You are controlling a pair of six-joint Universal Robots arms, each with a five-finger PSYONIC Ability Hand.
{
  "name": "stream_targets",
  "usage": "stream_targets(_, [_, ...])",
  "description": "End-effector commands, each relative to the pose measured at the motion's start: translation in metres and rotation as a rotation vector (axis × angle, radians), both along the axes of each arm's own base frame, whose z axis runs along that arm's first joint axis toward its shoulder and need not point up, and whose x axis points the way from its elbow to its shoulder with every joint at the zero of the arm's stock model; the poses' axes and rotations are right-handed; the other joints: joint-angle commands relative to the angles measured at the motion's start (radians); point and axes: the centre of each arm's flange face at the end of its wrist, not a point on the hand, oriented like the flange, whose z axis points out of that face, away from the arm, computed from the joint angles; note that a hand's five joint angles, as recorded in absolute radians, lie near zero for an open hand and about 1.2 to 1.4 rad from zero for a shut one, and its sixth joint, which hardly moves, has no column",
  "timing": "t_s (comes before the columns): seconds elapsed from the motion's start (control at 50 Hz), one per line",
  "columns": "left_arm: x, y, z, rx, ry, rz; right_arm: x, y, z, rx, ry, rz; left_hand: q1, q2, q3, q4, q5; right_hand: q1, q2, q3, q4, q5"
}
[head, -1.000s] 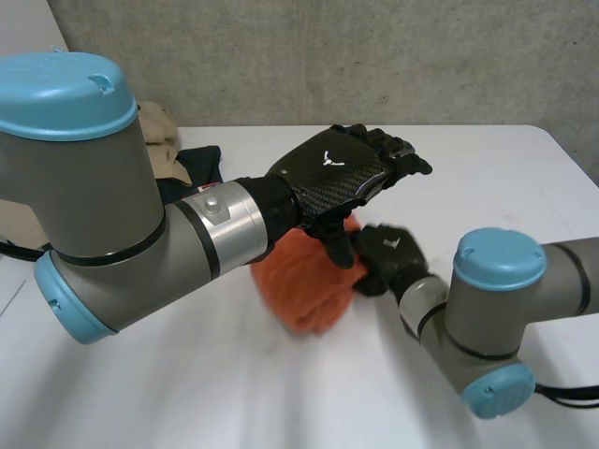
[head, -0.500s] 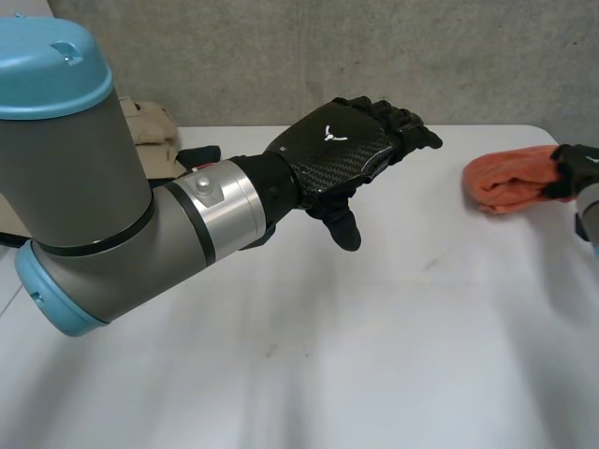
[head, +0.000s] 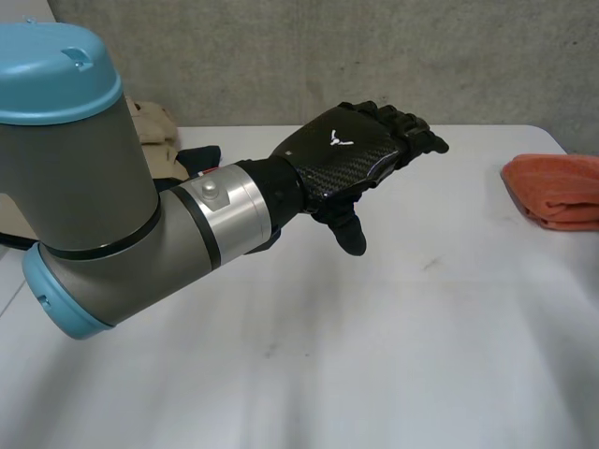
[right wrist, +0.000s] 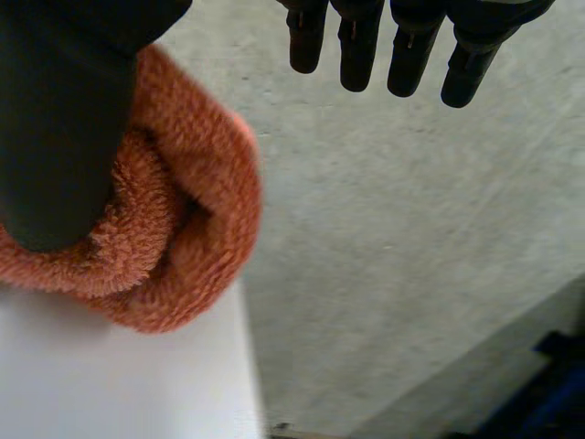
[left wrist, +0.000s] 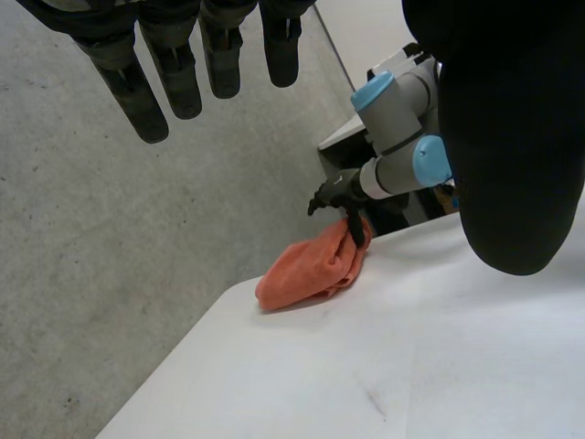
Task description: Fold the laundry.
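I'm counting one orange towel (head: 557, 192), one beige cloth (head: 154, 122) and one dark cloth (head: 198, 157). Two hands: left hand (head: 351, 159), right hand (right wrist: 64, 110).

In my head view the orange towel (head: 557, 192) runs off the edge, and the left arm (head: 94, 206) hides most of the beige cloth (head: 154, 122) and dark cloth (head: 198, 159) behind it. The right hand (right wrist: 55, 119) covers part of the towel.

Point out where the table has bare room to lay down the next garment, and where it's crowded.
The widest bare patch of the table runs from beneath the left hand to the near edge, and rightward to the folded orange towel. Crowded: the right edge, where the right hand is at the towel, and the far-left corner with the garment pile.
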Motion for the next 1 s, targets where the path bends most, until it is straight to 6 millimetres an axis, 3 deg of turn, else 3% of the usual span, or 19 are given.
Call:
stream_targets(0.02, [0.000, 0.000, 0.002, 0.002, 0.006, 0.002, 0.009, 0.010, 0.040, -0.078, 0.062, 0.024, -0.017, -0.036, -0.040, -0.029, -0.050, -0.049, -0.040, -0.036, -0.036, -0.047])
stream_targets(0.14, [0.004, -0.008, 0.009, -0.013, 0.032, 0.048, 0.036, 0.044, 0.075, -0.159, 0.145, 0.188, -0.017, -0.036, -0.040, -0.029, -0.050, -0.049, -0.040, -0.036, -0.036, -0.047])
stream_targets(0.18, [0.004, -0.012, 0.012, -0.023, 0.048, 0.075, 0.052, 0.057, 0.080, -0.165, 0.170, 0.247, -0.017, -0.036, -0.040, -0.029, -0.050, -0.049, -0.040, -0.036, -0.036, -0.047])
stream_targets(0.2, [0.005, -0.016, 0.015, -0.031, 0.060, 0.100, 0.073, 0.073, 0.084, -0.167, 0.190, 0.318, -0.017, -0.036, -0.040, -0.029, -0.050, -0.049, -0.040, -0.036, -0.036, -0.047])
stream_targets(0.28, [0.023, -0.056, 0.033, -0.065, 0.133, 0.327, 0.120, 0.115, 0.082, -0.125, 0.234, 0.500, -0.017, -0.036, -0.040, -0.029, -0.050, -0.049, -0.040, -0.036, -0.036, -0.047])
stream_targets(0.3, [0.042, -0.081, 0.040, -0.081, 0.155, 0.467, 0.128, 0.124, 0.080, -0.112, 0.242, 0.534, -0.017, -0.036, -0.040, -0.029, -0.050, -0.049, -0.040, -0.036, -0.036, -0.047])
stream_targets(0.36, [0.077, -0.122, 0.045, -0.104, 0.170, 0.676, 0.146, 0.156, 0.075, -0.067, 0.276, 0.632, -0.016, -0.035, -0.039, -0.029, -0.049, -0.049, -0.040, -0.036, -0.036, -0.047])
stream_targets(0.38, [0.101, -0.145, 0.043, -0.114, 0.168, 0.789, 0.148, 0.165, 0.076, -0.058, 0.288, 0.651, -0.013, -0.032, -0.036, -0.026, -0.046, -0.049, -0.040, -0.036, -0.036, -0.047])
stream_targets(0.44, [0.128, -0.175, 0.028, -0.110, 0.129, 0.879, 0.159, 0.194, 0.079, -0.038, 0.338, 0.713, -0.005, -0.023, -0.028, -0.017, -0.038, -0.049, -0.040, -0.036, -0.036, -0.047])
stream_targets(0.5, [0.158, -0.213, 0.003, -0.139, 0.041, 0.961, 0.165, 0.210, 0.072, -0.007, 0.365, 0.740, 0.010, -0.009, -0.013, -0.002, -0.023, -0.049, -0.040, -0.036, -0.036, -0.047])
stream_targets(0.52, [0.171, -0.231, -0.010, -0.177, -0.006, 0.993, 0.166, 0.212, 0.071, -0.002, 0.368, 0.743, 0.013, -0.006, -0.010, 0.001, -0.020, -0.049, -0.040, -0.036, -0.036, -0.047])
stream_targets(0.6, [0.194, -0.269, -0.049, -0.253, -0.109, 1.049, 0.168, 0.222, 0.064, 0.026, 0.367, 0.757, 0.025, 0.006, 0.002, 0.013, -0.008, -0.049, -0.040, -0.036, -0.036, -0.047])
stream_targets(0.7, [0.228, -0.307, -0.098, -0.276, -0.191, 1.081, 0.168, 0.228, 0.057, 0.061, 0.359, 0.764, 0.051, 0.032, 0.028, 0.039, 0.018, -0.049, -0.040, -0.036, -0.036, -0.047])
stream_targets(0.76, [0.233, -0.317, -0.114, -0.267, -0.199, 1.062, 0.166, 0.228, 0.055, 0.072, 0.355, 0.762, 0.113, 0.094, 0.090, 0.100, 0.079, -0.049, -0.040, -0.036, -0.036, -0.047])
stream_targets(0.8, [0.233, -0.324, -0.120, -0.277, -0.193, 1.037, 0.165, 0.229, 0.052, 0.081, 0.354, 0.759, 0.534, 0.515, 0.511, 0.521, 0.501, -0.049, -0.040, -0.036, -0.036, -0.047])
stream_targets(0.82, [0.233, -0.325, -0.118, -0.284, -0.186, 1.037, 0.165, 0.229, 0.052, 0.083, 0.353, 0.758, 0.911, 0.892, 0.888, 0.898, 0.877, -0.049, -0.040, -0.036, -0.036, -0.047])
stream_targets(0.86, [0.231, -0.325, -0.115, -0.290, -0.179, 1.038, 0.164, 0.230, 0.051, 0.088, 0.352, 0.757, 1.204, 1.185, 1.181, 1.191, 1.171, -0.049, -0.040, -0.036, -0.036, -0.047])
stream_targets(0.94, [0.226, -0.322, -0.097, -0.315, -0.156, 1.087, 0.164, 0.232, 0.050, 0.092, 0.354, 0.757, 1.205, 1.186, 1.182, 1.192, 1.172, -0.049, -0.040, -0.036, -0.036, -0.047])
stream_targets(1.0, [0.211, -0.311, -0.061, -0.371, -0.110, 1.099, 0.164, 0.233, 0.050, 0.092, 0.353, 0.758, 1.205, 1.186, 1.182, 1.192, 1.172, -0.049, -0.040, -0.036, -0.036, -0.047])
